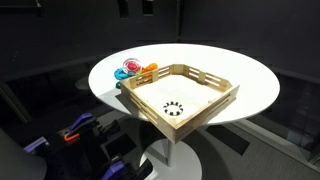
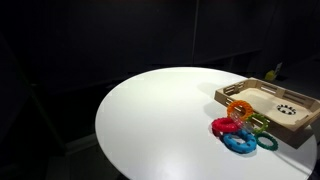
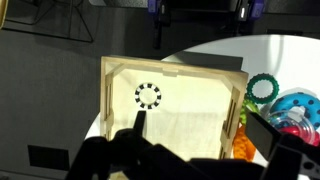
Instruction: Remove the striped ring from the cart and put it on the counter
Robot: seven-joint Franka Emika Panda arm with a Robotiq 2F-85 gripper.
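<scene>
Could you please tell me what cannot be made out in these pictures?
Dark gripper: wrist view, blurred against the bottom edge; open or shut unclear.
Colourful plastic toys: wrist view, cut off by the right edge.
Light wooden slatted tray: exterior view, right edge cuts its corner.
Black-and-white striped ring: exterior view, too small for stripe detail.

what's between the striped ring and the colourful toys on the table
Bare floor of the tray, then its slatted side wall; the toys sit outside it on the counter. Clearest in the wrist view.
</scene>
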